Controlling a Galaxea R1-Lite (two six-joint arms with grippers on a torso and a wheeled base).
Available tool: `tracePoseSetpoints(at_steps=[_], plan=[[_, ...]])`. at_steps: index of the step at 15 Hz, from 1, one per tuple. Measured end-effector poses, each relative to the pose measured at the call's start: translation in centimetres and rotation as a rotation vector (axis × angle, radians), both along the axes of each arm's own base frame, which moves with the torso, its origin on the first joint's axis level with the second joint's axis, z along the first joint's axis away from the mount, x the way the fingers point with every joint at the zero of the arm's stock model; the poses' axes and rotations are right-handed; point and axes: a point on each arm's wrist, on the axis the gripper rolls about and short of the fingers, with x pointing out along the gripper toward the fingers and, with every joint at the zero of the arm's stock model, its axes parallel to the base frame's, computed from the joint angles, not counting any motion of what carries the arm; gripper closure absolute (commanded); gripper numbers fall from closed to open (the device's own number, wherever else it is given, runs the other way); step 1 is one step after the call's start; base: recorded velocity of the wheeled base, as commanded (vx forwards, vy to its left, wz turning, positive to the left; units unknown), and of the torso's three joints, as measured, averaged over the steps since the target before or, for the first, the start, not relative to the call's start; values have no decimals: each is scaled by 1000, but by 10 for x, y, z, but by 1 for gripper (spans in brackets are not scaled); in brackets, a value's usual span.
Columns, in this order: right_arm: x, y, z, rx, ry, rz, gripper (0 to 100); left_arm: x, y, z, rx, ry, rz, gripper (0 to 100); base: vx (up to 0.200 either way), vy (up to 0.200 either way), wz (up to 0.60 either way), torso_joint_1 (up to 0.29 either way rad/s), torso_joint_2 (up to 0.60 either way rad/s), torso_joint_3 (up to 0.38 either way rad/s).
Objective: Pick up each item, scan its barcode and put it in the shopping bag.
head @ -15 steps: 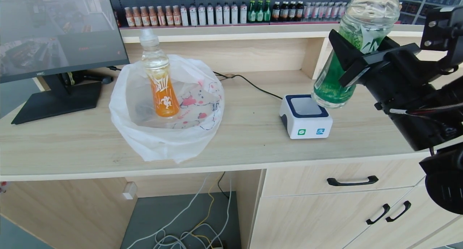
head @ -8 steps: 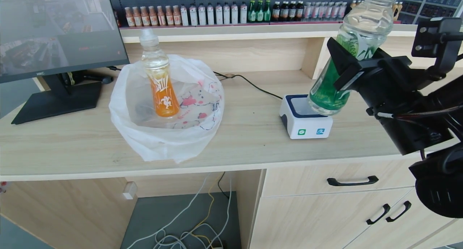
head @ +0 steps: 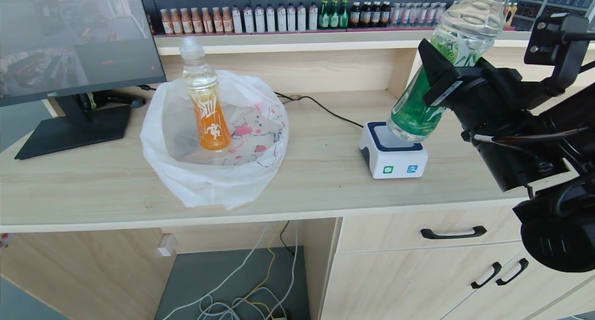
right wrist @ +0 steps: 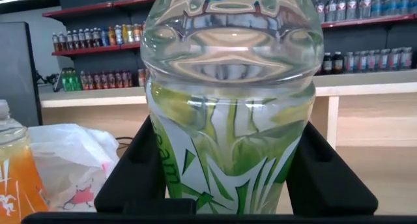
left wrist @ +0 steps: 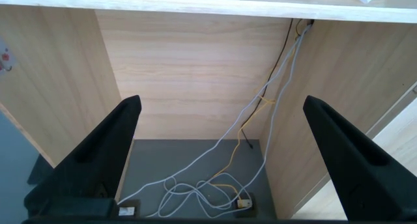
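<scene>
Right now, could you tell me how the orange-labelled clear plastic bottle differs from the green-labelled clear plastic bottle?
The orange-labelled clear plastic bottle stands upright; the green-labelled clear plastic bottle is tilted. The orange one sits inside the white plastic shopping bag, untouched; the green one is clamped in the right gripper, its base above the white scanner box. Both are clear plastic with coloured labels.

The right gripper clamps a green bottle, tilted, with its base over the top of the scanner on the counter; I cannot tell whether they touch. Well left of the scanner sits the white shopping bag, an orange bottle upright inside. Farther left of the scanner stands a monitor.
</scene>
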Motion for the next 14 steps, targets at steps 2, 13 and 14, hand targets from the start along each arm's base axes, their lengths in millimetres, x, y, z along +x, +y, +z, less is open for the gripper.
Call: tracePoseSetpoints(at_steps=[2,13,14], plan=[[1,-1,1,5,-7,-2,100,0,0,0,-1,0,0,0,0,200,0,-2,2,5],[0,-1,1,2,-3,4,100,0,0,0,-3,0,-1,0,0,200,0,4,2,0],[-1,-1,0,1,-1,5,100,0,0,0,-3,0,-1,0,0,200,0,2,2,2]])
